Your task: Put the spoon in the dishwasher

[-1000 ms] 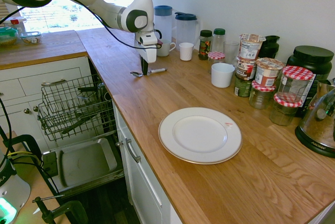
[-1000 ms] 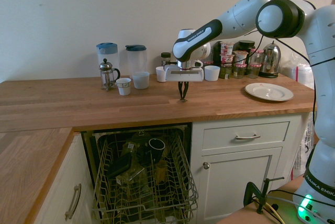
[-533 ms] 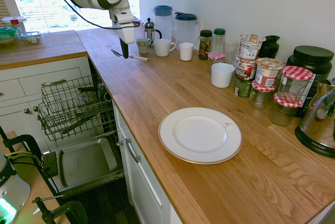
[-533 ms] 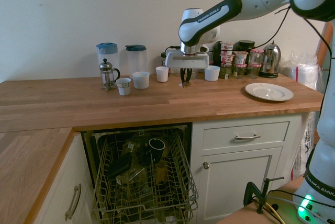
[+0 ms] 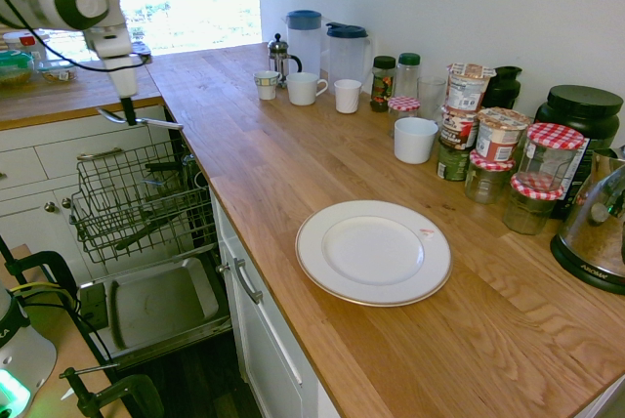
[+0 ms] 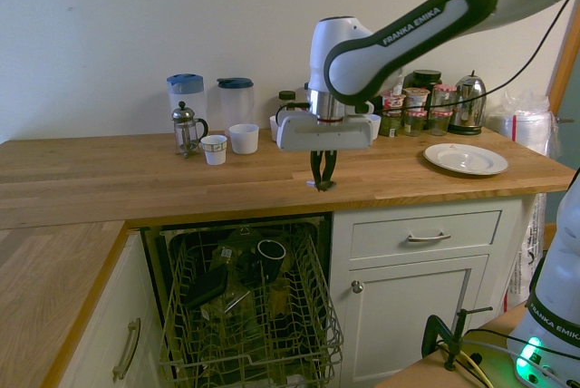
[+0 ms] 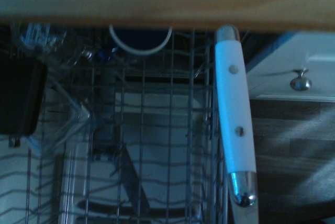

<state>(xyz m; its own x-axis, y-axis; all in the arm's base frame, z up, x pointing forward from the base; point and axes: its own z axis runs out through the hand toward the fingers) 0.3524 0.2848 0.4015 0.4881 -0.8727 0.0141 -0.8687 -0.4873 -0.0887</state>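
A: Since a second ago the gripper (image 5: 128,117) has swung off the desk (image 5: 322,164), away from the cups, to the desk's edge above the dishwasher (image 5: 137,203).

B: Is it holding anything?

A: Yes, it's clamped on the spoon (image 5: 146,123), which hangs level under it, jutting toward three o'clock in the first exterior view. It points straight down, likely so the spoon can be lowered between the rack wires.

B: Where's the rack?

A: Pulled out at about six o'clock from the gripper (image 6: 321,178) in the second exterior view, already holding dishes. The wrist view looks down through its grid (image 7: 157,145).

B: Why stop at the edge?

A: My guess: it clears the desk before descending.
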